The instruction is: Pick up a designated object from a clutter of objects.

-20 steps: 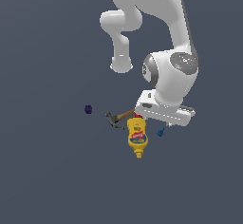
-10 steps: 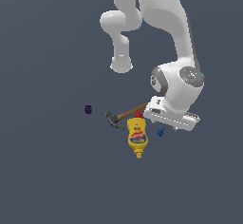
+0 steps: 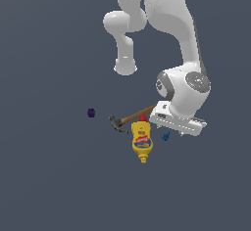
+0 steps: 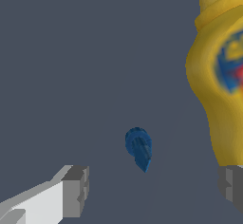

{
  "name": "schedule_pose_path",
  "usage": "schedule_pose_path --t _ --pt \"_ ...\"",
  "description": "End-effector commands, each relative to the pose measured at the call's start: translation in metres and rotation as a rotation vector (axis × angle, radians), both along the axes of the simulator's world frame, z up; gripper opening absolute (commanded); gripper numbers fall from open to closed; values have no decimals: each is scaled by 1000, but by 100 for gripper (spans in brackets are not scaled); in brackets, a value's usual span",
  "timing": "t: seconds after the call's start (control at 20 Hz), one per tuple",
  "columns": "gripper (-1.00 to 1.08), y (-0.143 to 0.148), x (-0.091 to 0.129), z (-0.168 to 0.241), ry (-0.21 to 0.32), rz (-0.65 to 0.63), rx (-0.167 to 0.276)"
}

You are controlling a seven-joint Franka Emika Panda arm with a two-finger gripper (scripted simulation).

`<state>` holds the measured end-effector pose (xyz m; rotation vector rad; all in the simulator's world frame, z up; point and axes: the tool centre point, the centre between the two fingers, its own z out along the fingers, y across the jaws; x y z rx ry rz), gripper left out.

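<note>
Wrist view is showing the blue piece [image 4: 139, 148] lying on the bare grey floor, just beside the mustard bottle [image 4: 219, 80] and between the gripper's [image 4: 154, 187] widely spread, empty fingertips [image 4: 76, 190]. It is looking tiny, light and rigid; pinching across its thicker rounded end seems safest. No containers are appearing anywhere.

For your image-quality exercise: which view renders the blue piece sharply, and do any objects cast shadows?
Wrist view: the blue piece is large and sharp, the mustard bottle label blurry. Exterior view: it is a tiny speck. No cast shadows in either; flat, even lighting.
</note>
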<state>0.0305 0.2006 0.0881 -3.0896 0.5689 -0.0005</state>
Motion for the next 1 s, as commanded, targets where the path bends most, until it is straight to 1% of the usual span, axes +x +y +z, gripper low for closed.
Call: schedule_pose_path --t 0.0,0.3,0.55,0.6,0.95 --pt "100 0 -1 -9 1 0 0" --pt "100 0 -1 -38 1 -2 0" --pt "100 1 0 -46 0 -2 0" --pt "-100 1 0 -46 0 -2 0" --pt "-100 1 0 -46 0 -2 0"
